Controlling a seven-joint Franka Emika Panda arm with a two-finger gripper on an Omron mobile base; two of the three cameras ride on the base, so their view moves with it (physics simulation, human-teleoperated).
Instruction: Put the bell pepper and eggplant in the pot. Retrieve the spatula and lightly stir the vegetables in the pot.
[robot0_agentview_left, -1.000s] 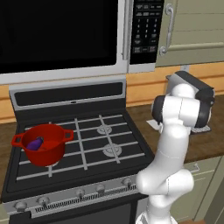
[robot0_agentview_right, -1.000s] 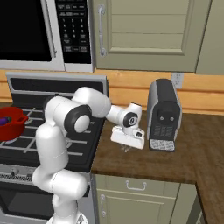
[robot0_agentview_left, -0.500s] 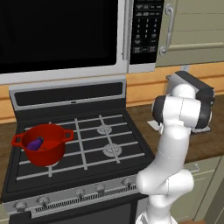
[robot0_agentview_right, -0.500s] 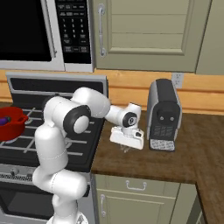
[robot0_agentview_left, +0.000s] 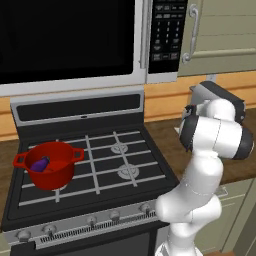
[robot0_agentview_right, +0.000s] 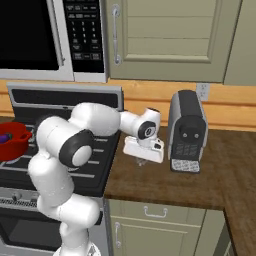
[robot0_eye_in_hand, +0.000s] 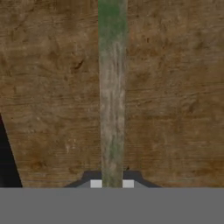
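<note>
Spatula (robot0_eye_in_hand: 112, 87) is held above brown wooden counter (robot0_eye_in_hand: 175, 87).

A glossy red pot (robot0_agentview_left: 49, 165) holds a purple eggplant (robot0_agentview_left: 40, 163). The counter (robot0_eye_in_hand: 175, 100) is mottled brown wood; the spatula (robot0_eye_in_hand: 112, 96) handle is greenish-grey.

I'm seeing a brown wooden counter (robot0_agentview_right: 210, 175) stretching across the lower right of the right base view, with a dark coffee machine (robot0_agentview_right: 187, 131) standing on it near mid-frame, and a greenish handle (robot0_eye_in_hand: 112, 96) held in my gripper above it.
</note>
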